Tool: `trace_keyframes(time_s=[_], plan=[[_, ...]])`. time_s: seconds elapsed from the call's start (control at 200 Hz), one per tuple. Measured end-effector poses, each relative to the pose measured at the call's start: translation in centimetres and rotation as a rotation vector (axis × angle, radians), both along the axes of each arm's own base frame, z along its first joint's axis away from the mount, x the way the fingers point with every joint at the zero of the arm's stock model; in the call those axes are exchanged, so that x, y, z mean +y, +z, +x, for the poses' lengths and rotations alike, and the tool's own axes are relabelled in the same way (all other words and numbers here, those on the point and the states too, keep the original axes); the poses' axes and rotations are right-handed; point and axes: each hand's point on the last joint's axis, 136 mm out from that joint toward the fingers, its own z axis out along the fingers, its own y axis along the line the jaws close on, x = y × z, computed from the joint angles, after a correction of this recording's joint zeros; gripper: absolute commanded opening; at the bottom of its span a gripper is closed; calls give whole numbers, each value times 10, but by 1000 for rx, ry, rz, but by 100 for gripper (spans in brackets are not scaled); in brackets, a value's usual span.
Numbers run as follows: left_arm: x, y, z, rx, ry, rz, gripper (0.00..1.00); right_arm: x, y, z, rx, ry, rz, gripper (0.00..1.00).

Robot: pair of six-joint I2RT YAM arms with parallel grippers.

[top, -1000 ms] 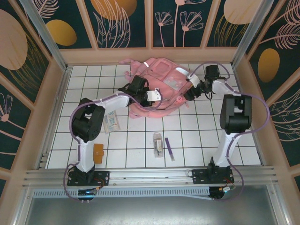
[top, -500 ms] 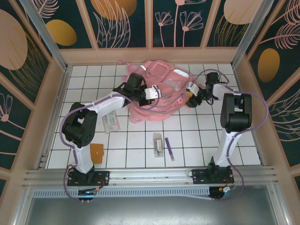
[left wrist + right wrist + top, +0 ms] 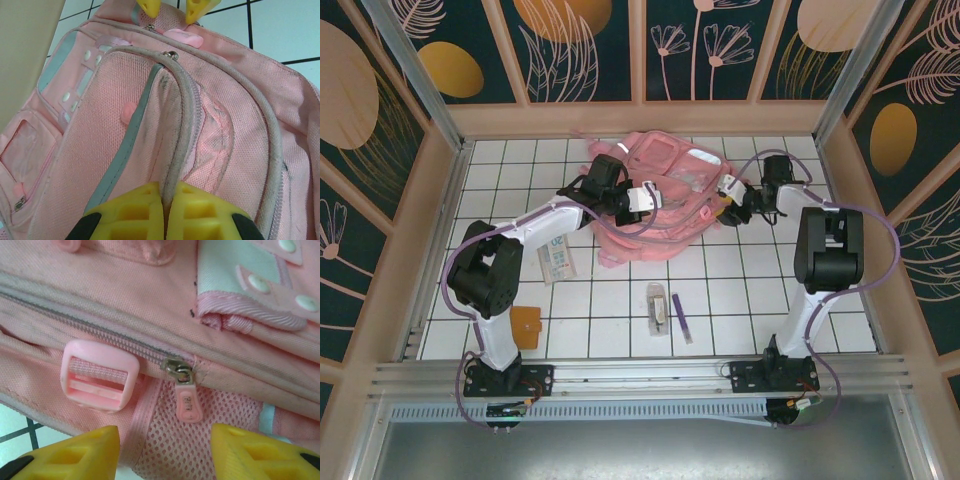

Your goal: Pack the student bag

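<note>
The student bag (image 3: pixel 665 215) lies slumped at the far middle of the white-tiled counter (image 3: pixel 740 290), with a hand at each side. The left hand (image 3: pixel 645 198) reaches in from the bag's left and sits over its middle. The right hand (image 3: pixel 725 200) is at the bag's right edge.

From the left wrist, the student bag (image 3: pixel 210 125) shows as pink woven fabric with grey piping. The left hand (image 3: pixel 166 200) is clamped tight on the bag. Its two yellow fingers (image 3: pixel 125 215) meet on a raised seam (image 3: pixel 185 125) beside a zip and pinch that ridge between them. At the bag's far end, the yellow tips of the right hand (image 3: pixel 172 6) point at its upper edge, just above a pink pull tab (image 3: pixel 184 38).

From the right wrist, the right hand (image 3: pixel 165 435) stands about half spread, with a clear gap between its fingers (image 3: pixel 70 452), and holds nothing. Just ahead of that gap a pink zip pull (image 3: pixel 188 402) hangs from a metal slider (image 3: pixel 175 367) on a closed zip, over pink mesh. Neither finger touches the pull. A pink plastic buckle (image 3: pixel 100 375) lies just left of it. Whether the fingers rest on the fabric cannot be told.

Nearer the arms' bases, a printed packet (image 3: pixel 558 258), a flat orange item (image 3: pixel 529 326), a clear case (image 3: pixel 658 308) and a purple pen (image 3: pixel 680 318) lie on the counter, apart from the bag.
</note>
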Motion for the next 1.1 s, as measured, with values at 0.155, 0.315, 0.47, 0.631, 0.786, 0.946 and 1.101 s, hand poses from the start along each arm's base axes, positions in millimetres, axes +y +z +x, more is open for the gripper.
trace_keyframes(time_s=[0.155, 0.315, 0.47, 0.631, 0.786, 0.946, 1.101], plan=[[0, -1, -1, -5, -8, 5, 0, 1, 17, 7, -19, 12, 25, 48], [2, -1, -4, -4, -12, -1, 0, 2, 17, 8, -14, 18, 30, 50], [2, 1, -6, 7, -8, -11, 0, 3, -8, 8, 45, 20, 13, 52], [1, 2, -7, 14, -6, -27, 0, 6, -16, 6, 70, 27, 18, 49], [1, 5, -9, 13, -8, -40, 0, 11, -11, 7, 62, 40, 42, 49], [1, 7, -11, 16, -5, -48, 0, 16, -5, 4, 69, 57, 90, 41], [4, 8, -15, 17, -7, -55, 0, 21, -2, -1, 96, 60, 129, 27]])
